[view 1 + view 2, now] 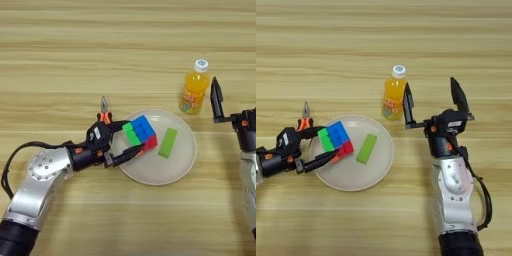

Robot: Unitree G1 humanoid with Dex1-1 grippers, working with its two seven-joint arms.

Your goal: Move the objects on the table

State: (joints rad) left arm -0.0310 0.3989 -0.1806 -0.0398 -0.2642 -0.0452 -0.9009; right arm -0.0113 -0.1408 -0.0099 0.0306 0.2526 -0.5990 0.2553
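Observation:
The multicoloured puzzle cube [141, 133] is over the left part of a pale round plate [184, 161]. My left gripper [135, 137] reaches in from the left, with one black finger on each side of the cube, shut on it. I cannot tell whether the cube rests on the plate or hangs just above it. The small orange-juice bottle [393, 95] with a white cap stands upright on the table [384, 40], just behind the plate's right side. My right gripper [429, 83] is open, fingers pointing away from me, immediately right of the bottle. Its left finger [407, 102] is close beside the bottle.
A light green rectangular block [168, 142] lies on the plate, right of the cube. Small pliers with orange handles [104, 113] lie on the table just behind my left gripper.

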